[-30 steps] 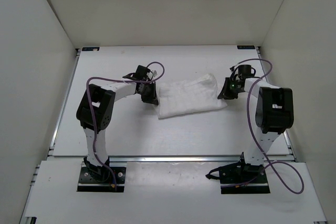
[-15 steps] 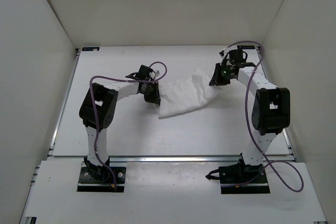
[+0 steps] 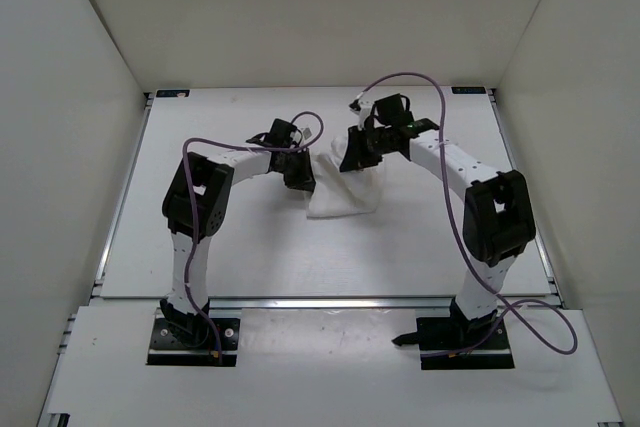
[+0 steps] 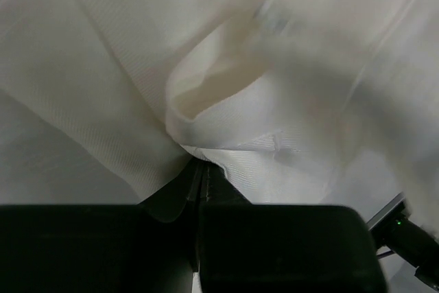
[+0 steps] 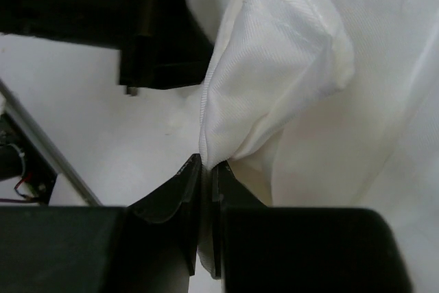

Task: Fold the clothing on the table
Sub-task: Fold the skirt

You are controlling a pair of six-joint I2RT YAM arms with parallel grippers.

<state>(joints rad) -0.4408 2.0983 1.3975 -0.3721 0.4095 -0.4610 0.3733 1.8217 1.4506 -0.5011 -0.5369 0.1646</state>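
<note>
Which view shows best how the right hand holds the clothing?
The right wrist view: the right hand is shut on a bunched fold of the clothing, seen close up. The top external view shows it small and far, the pinch unreadable; the left wrist view shows fabric at the left hand, not this grip.

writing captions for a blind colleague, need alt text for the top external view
Seen from above, the white clothing sits bunched in the middle of the table, pinched on either side by two robot arms. The left arm and right arm each have jaws shut on the fabric, close together.
</note>
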